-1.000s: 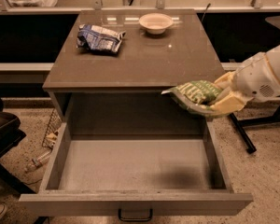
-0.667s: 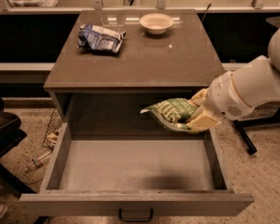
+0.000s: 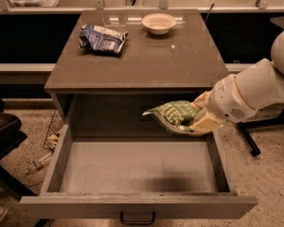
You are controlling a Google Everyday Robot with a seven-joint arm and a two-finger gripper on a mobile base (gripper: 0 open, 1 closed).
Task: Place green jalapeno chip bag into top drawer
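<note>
pincer (image 3: 200,120) clenched on green jalapeno chip bag (image 3: 173,113), bag jutting left from it (tilted), over open top drawer (image 3: 132,205)

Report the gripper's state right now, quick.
Gripper: closed on the green jalapeno chip bag, holding it above the right rear of the open top drawer.
</note>
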